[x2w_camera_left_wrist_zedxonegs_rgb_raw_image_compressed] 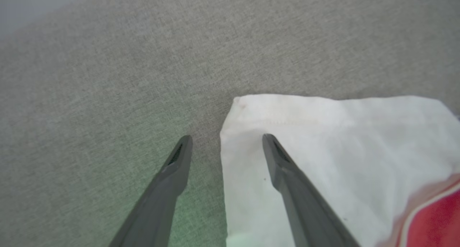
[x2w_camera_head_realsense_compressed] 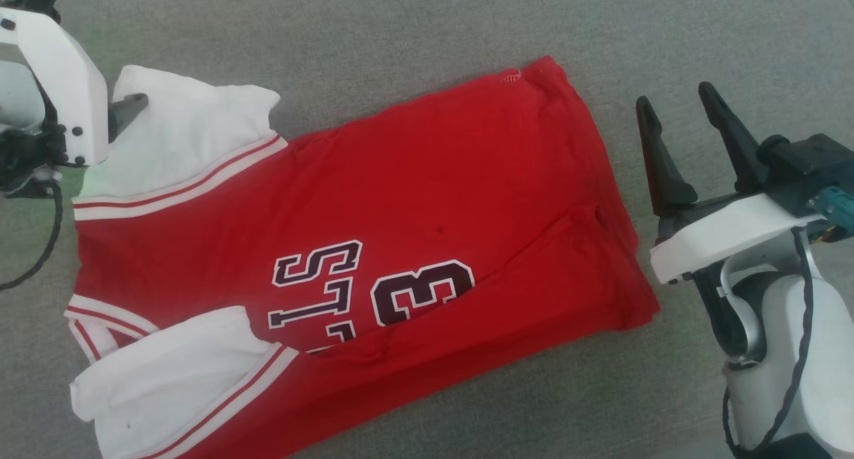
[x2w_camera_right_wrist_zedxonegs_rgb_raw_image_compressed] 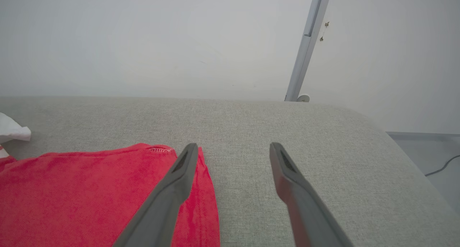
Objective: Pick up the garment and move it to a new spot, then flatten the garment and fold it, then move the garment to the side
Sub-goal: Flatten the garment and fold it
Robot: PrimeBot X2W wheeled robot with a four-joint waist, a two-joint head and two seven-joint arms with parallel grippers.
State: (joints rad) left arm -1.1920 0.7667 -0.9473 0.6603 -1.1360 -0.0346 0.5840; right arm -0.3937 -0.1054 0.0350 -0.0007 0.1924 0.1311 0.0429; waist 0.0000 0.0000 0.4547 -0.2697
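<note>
The garment, a bright-red jersey with dark numerals and white striped-edged sleeves, lies spread on the grey cushion. My left gripper hovers open at the corner of the far white sleeve, one finger over the cloth and the other over bare cushion. In the head view one of its fingers pokes out from under the white wrist housing. My right gripper stands open just off the garment's right hem. In the right wrist view its left finger crosses the hem corner.
The cushion's far edge meets a pale wall, and its right end rounds off to the floor, where a cable lies. A pale pole stands behind. Bare grey fabric surrounds the garment.
</note>
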